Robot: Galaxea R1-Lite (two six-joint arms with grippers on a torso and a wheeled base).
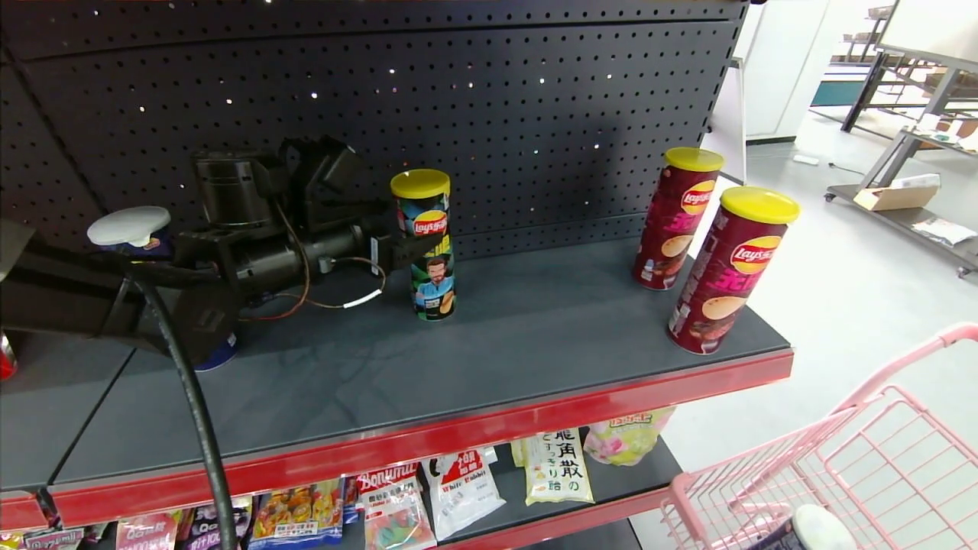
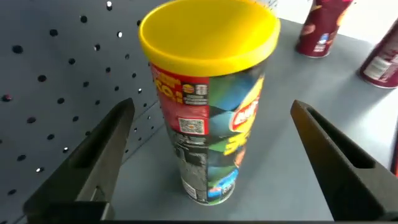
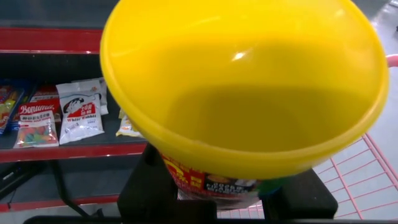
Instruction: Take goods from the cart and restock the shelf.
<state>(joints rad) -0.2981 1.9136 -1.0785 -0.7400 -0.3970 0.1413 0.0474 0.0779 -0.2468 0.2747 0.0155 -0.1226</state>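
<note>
A colourful chip can [image 1: 432,284] with a yellow lid stands upright on the dark grey shelf [image 1: 474,367], near the pegboard back. My left gripper [image 1: 419,246] is open at the can's mid height. In the left wrist view that can [image 2: 208,43] stands between the wide-spread fingers [image 2: 102,155] of the left gripper [image 2: 211,112], with a gap on each side. My right gripper [image 3: 217,196] is shut on another yellow-lidded chip can [image 3: 242,81], held upright in front of the lower shelf.
Two maroon chip cans [image 1: 677,221] [image 1: 730,275] stand at the shelf's right end. A white-lidded can [image 1: 130,226] sits behind my left arm. A pink cart [image 1: 879,458] at lower right holds a white-lidded can [image 1: 819,528]. Snack bags [image 1: 458,489] fill the lower shelf.
</note>
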